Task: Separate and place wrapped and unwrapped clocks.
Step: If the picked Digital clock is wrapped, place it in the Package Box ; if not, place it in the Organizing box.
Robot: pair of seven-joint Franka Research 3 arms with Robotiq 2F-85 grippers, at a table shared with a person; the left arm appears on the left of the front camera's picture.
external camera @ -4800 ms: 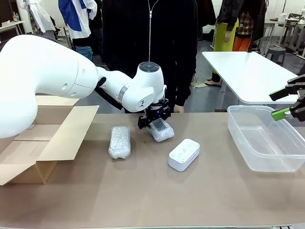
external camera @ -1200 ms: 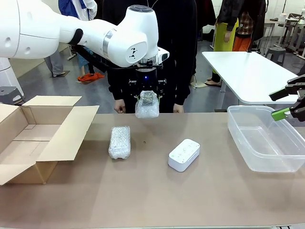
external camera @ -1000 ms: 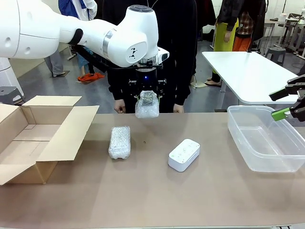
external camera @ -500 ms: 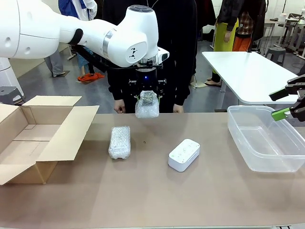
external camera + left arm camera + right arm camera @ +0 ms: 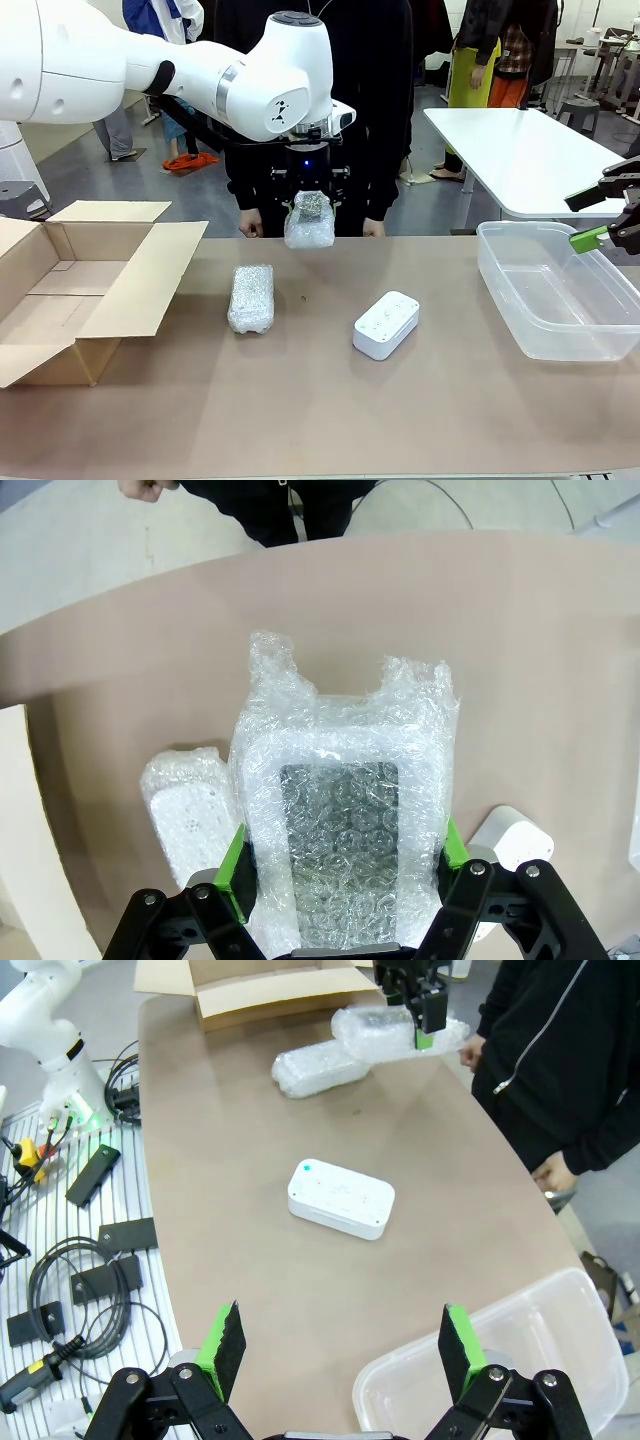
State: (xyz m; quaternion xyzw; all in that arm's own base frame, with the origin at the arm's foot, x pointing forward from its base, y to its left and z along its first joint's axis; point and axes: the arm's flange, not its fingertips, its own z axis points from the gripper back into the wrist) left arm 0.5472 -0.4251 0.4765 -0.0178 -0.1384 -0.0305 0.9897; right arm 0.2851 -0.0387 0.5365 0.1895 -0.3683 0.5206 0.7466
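Note:
My left gripper [image 5: 308,203] is shut on a bubble-wrapped clock [image 5: 308,222], holding it in the air above the table's far middle; up close the same wrapped clock [image 5: 345,825] sits between the green pads [image 5: 233,873]. A second wrapped clock [image 5: 251,297] lies on the table below and to the left, also seen as a wrapped clock [image 5: 185,815] and a bundle [image 5: 318,1068]. The bare white clock [image 5: 386,324] lies right of centre, again as the white clock [image 5: 341,1198]. My right gripper [image 5: 612,214] hangs open over the clear bin's far right; its fingers spread wide around nothing [image 5: 338,1352].
An open cardboard box [image 5: 70,285] stands at the table's left. A clear plastic bin [image 5: 555,290] sits at the right. A person in a black jacket [image 5: 340,90] stands at the far edge, hands [image 5: 374,228] near the table. Cables and tools [image 5: 70,1260] lie beside the table.
Since 4.8 s ago my left gripper has lifted the wrapped clock off the table. Over the last second nothing has moved.

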